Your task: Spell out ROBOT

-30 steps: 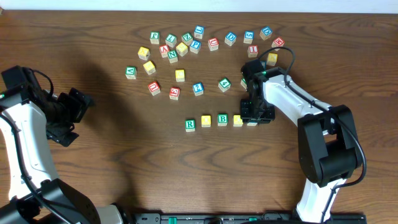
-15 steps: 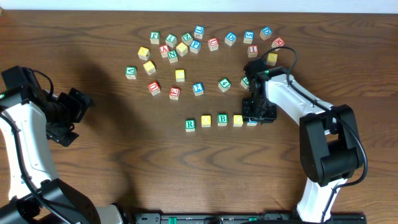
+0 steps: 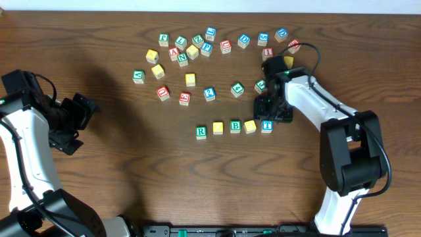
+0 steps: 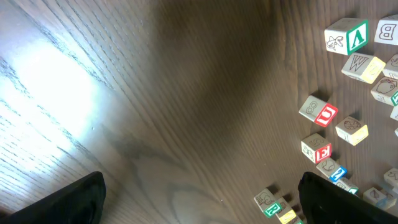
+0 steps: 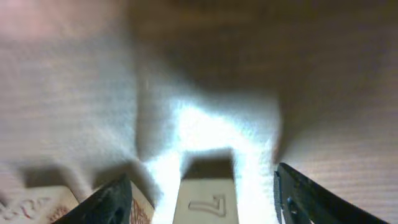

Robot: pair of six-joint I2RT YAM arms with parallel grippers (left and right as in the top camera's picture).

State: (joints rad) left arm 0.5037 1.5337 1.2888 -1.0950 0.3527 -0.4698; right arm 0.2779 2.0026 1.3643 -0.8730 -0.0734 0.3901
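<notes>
Shows a row of five on the near middle of the table [image 3: 131, 184]: green R [image 3: 201, 131], a yellow cube [image 3: 218, 128], green B [image 3: 235, 126], a second yellow cube [image 3: 250, 126] turned slightly askew, and blue T [image 3: 266, 126] at the right end, each just beside the next. Differs from a second ago at that right end: then hid the T under the right gripper [image 3: 272, 109], now leaves it fully uncovered, with the gripper drawn back to just behind the row, on the side of the loose cubes. Also spreads the jaws wider than before. From the right wrist, puts the T low between the two fingers [image 5: 112, 202] and touching neither, so holding nothing. Keeps the left gripper [image 4: 200, 190] unchanged, well off at the left of the table, jaws spread wide with only bare wood between them. Leaves the scatter of other letter cubes [image 3: 225, 46] along the far side where it was.
</notes>
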